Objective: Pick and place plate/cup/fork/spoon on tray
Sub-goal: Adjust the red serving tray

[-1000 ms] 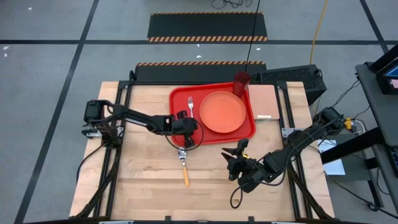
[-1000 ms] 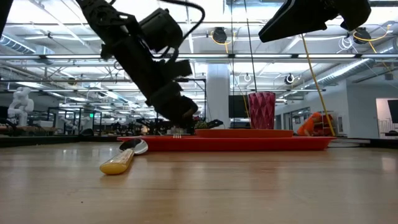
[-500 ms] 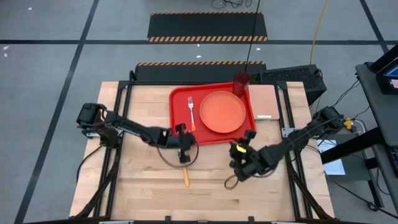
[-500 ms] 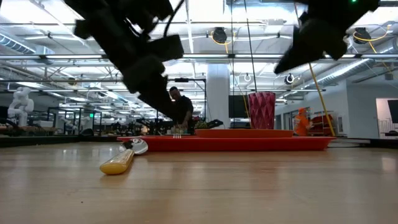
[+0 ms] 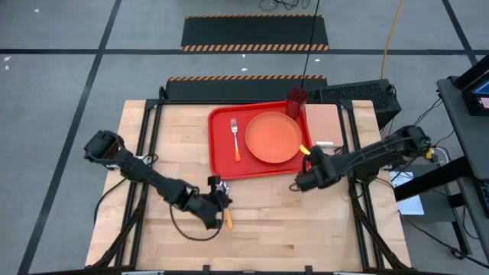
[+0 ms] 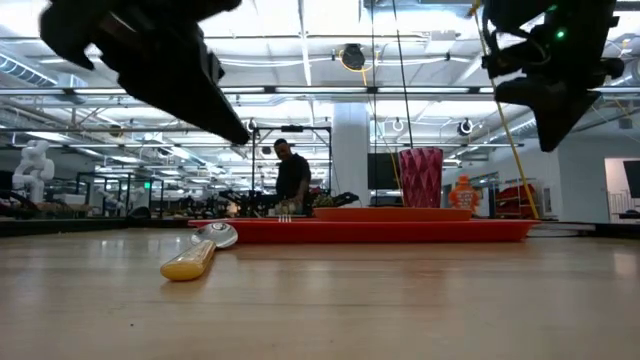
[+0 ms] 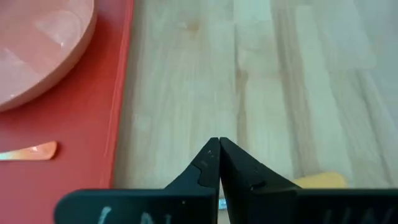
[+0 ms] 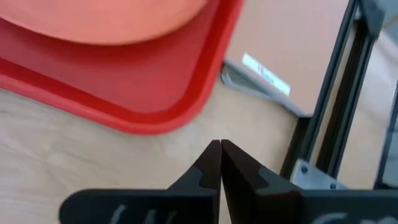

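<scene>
The red tray (image 5: 221,156) lies at the table's far middle. The orange plate (image 5: 273,137) and the fork (image 5: 235,137) lie on it. The dark red cup (image 5: 296,101) stands at its far right corner. The spoon (image 6: 200,252) lies on the table in front of the tray, with its orange-yellow handle (image 5: 227,220) toward the near edge. My left gripper (image 5: 221,202) is shut and empty, and hangs above the spoon's bowl end. My right gripper (image 5: 299,183) is shut and empty, just in front of the tray's near right corner (image 8: 155,118).
A tan-pink pad (image 5: 323,124) lies to the right of the tray, beside the table's black frame rail (image 8: 323,124). Bare wood stretches along the near half of the table. A person (image 6: 290,180) stands in the room far behind the table.
My left gripper has gone from beside the fork at the tray's near edge toward the table's near edge, and now stands above the spoon. My right gripper has swung from the table's near middle toward the far right, up to the tray's near right corner. The tableware has kept still.
</scene>
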Robot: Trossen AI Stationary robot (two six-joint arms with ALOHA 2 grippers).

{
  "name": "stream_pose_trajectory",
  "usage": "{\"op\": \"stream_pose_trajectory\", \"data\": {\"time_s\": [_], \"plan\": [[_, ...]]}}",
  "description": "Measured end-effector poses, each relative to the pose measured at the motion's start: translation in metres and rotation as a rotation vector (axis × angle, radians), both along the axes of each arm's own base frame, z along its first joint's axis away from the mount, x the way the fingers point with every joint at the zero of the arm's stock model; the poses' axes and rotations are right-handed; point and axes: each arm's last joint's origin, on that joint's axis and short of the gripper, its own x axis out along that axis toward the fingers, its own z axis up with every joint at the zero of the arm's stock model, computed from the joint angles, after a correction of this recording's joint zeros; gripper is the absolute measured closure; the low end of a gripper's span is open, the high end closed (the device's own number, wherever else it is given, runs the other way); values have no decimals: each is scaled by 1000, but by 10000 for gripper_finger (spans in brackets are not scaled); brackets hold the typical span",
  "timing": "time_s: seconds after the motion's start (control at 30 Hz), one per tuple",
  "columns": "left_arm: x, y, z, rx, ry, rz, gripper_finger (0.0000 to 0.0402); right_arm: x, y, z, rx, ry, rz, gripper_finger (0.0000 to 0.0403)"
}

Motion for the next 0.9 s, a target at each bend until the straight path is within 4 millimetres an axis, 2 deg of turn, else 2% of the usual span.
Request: {"op": "stream_pose_trajectory", "data": {"time_s": [0.23,0.47,0.7,0.9], "plan": [[-16,-36,1,15,-72,-56,393,-9,-21,-9,102,57,-67,402],[-33,-60,3,-23,-124,-44,391,-19,-39,-31,175,65,-98,402],[-41,-78,1,-67,-173,-61,391,-15,-54,-54,202,-13,-68,403],[-42,-83,-5,-62,-176,-63,397,-15,-70,-67,202,-62,-81,403]]}}
